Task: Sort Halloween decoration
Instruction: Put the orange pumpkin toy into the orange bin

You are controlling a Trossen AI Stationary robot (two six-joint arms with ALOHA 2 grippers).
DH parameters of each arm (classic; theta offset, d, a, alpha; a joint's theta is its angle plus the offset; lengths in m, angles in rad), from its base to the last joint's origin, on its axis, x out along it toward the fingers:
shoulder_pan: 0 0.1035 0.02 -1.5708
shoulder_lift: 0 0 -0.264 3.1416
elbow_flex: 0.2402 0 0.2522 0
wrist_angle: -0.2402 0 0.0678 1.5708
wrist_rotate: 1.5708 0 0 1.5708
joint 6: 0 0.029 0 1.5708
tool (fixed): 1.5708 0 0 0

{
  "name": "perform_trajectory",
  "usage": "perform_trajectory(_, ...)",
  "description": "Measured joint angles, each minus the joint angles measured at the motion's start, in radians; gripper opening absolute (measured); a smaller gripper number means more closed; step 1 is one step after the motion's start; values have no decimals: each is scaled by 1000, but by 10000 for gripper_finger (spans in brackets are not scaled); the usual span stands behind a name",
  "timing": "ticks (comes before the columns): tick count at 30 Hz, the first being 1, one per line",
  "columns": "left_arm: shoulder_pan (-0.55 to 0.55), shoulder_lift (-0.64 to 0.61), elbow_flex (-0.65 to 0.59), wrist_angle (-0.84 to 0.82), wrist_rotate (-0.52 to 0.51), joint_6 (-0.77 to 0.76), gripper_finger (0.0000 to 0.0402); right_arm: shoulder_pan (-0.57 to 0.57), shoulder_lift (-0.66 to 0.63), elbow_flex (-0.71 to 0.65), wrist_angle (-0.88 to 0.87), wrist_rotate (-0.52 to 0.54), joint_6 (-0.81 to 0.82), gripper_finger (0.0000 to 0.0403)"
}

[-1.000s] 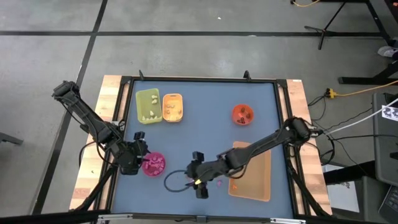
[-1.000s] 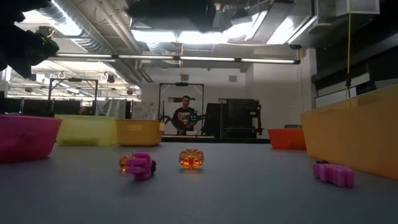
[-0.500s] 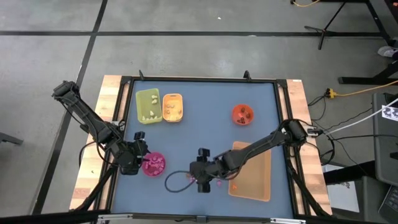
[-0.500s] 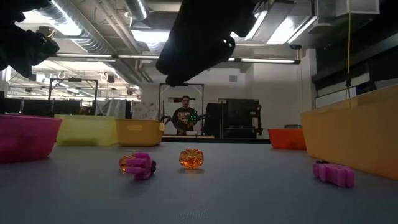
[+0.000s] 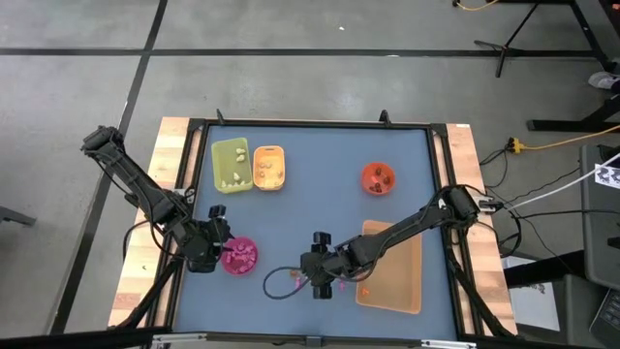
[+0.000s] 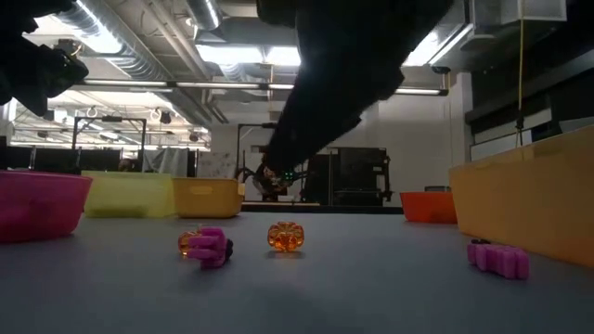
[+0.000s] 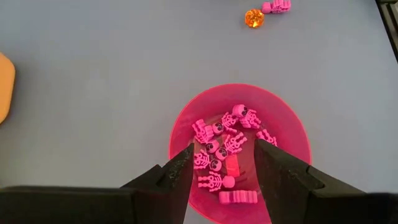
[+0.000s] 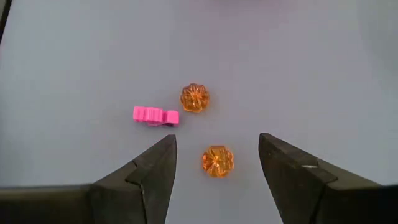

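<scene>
Right gripper (image 8: 216,163) hovers near the tabletop's front edge, fingers apart, empty, above 2 orange pumpkins (image 8: 217,160) and 1 pink trinket (image 8: 156,116). Left gripper (image 7: 224,168), fingers apart, hangs over the pink bowl (image 7: 286,127) of pink skeletons (image 7: 222,146) at front left.

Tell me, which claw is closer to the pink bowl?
Left. The left claw hangs open right above the pink bowl. The right claw is farther off, over two orange pumpkins.
</scene>
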Motion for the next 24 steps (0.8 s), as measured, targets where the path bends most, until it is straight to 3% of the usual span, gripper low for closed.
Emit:
perform_trajectory(13,0,0,0,0,0,0,151,0,0,-116,174,1,0,225)
perform_trajectory(24,0,0,0,0,0,0,151,0,58,-131,236,12,0,225)
